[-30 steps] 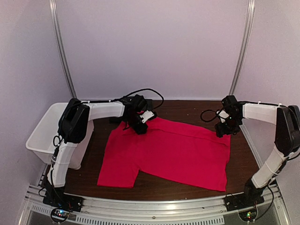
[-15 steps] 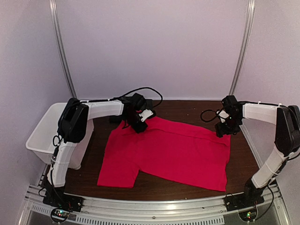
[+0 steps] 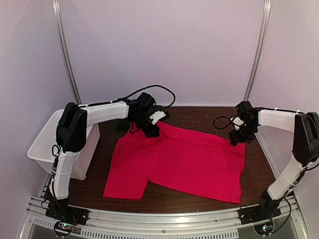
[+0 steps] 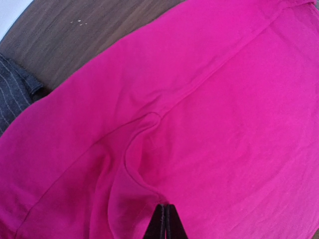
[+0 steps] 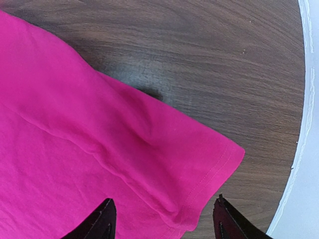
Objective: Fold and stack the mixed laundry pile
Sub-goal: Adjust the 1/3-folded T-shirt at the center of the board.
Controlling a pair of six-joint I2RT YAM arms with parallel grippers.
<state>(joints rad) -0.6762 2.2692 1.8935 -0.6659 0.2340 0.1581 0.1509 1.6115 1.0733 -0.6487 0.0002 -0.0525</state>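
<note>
Overhead: red T-shirt [image 3: 179, 164] lies spread on the table [image 3: 199, 117], with the left gripper [image 3: 152, 130] at its far edge and the right gripper [image 3: 238, 140] at its far right corner. 
Left wrist: jaws pinched shut on a red fold, with the striped shirt [image 4: 12, 97] beside. 
Right wrist: jaws apart, straddling a hemmed corner.

A dark wooden table [image 3: 199, 117] carries a spread red T-shirt [image 3: 184, 164] and a folded charcoal pinstriped shirt [image 4: 12, 94].

T-shirt [image 3: 179, 162] flat on my table [image 3: 199, 117], button-up shirt [image 4: 12, 94] at its 10 o'clock, bin [image 3: 39, 148] at 9, my left gripper [image 4: 163, 214] at 11, right gripper [image 5: 163, 201] at 2
</note>
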